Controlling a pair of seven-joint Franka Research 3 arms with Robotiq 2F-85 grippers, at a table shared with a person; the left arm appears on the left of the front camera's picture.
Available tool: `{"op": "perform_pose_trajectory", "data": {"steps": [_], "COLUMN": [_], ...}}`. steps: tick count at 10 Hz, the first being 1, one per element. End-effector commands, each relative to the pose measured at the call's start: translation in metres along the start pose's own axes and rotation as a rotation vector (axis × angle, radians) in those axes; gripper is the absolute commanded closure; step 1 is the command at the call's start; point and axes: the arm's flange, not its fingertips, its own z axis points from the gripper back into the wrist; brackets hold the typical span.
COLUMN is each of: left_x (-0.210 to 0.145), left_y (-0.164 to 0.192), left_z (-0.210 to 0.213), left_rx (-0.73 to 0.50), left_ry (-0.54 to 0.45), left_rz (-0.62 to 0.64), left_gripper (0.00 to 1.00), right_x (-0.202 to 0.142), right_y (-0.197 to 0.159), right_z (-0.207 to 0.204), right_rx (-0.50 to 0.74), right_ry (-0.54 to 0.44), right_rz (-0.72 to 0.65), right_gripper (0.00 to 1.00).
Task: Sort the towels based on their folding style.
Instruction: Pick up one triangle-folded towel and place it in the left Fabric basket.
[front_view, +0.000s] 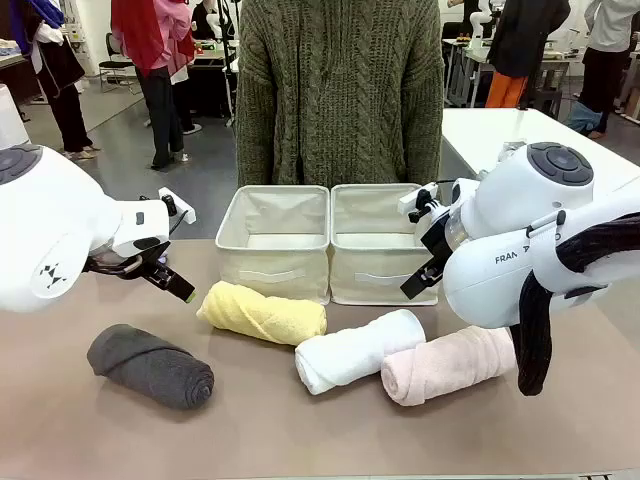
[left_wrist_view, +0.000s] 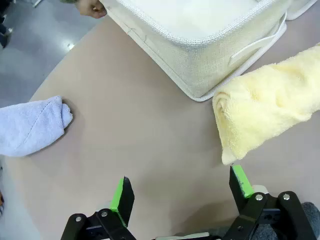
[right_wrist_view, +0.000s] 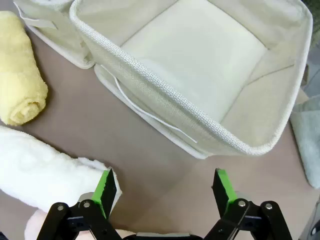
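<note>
A dark grey rolled terry towel (front_view: 150, 366), a yellow one (front_view: 263, 313), a white one (front_view: 358, 350) and a pale pink one (front_view: 447, 365) lay on the table (front_view: 300, 435) before two cream fabric bins (front_view: 240, 255). The left gripper (left_wrist_view: 180, 185) hung spread and empty beside the yellow roll. The right gripper (right_wrist_view: 164, 180), also spread, hung by the white roll's end.

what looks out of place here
Nothing stands out: the dark grey towel, yellow towel, white towel and pink towel lie neatly rolled; the left bin and right bin stand upright, empty.
</note>
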Motion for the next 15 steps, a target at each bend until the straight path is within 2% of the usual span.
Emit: {"op": "perform_pose_trajectory", "data": {"steps": [1,13,14,15], "left_x": [0.0,0.0,0.024,0.053], "left_y": [0.0,0.0,0.001,0.002], "left_z": [0.0,0.0,0.047,0.099], "left_rx": [0.0,0.0,0.033,0.019], "left_ry": [0.0,0.0,0.053,0.082], "left_rz": [0.0,0.0,-0.038,-0.06], "left_gripper": [0.0,0.0,0.0,0.0], "right_x": [0.0,0.0,0.02,0.044], "right_y": [0.0,0.0,0.01,0.021], "right_z": [0.0,0.0,0.043,0.09], "right_rx": [0.0,0.0,0.016,-0.011], "right_ry": [0.0,0.0,-0.027,0.0], "right_rz": [0.0,0.0,0.004,0.016], "right_gripper": [0.0,0.0,0.0,0.0]}}
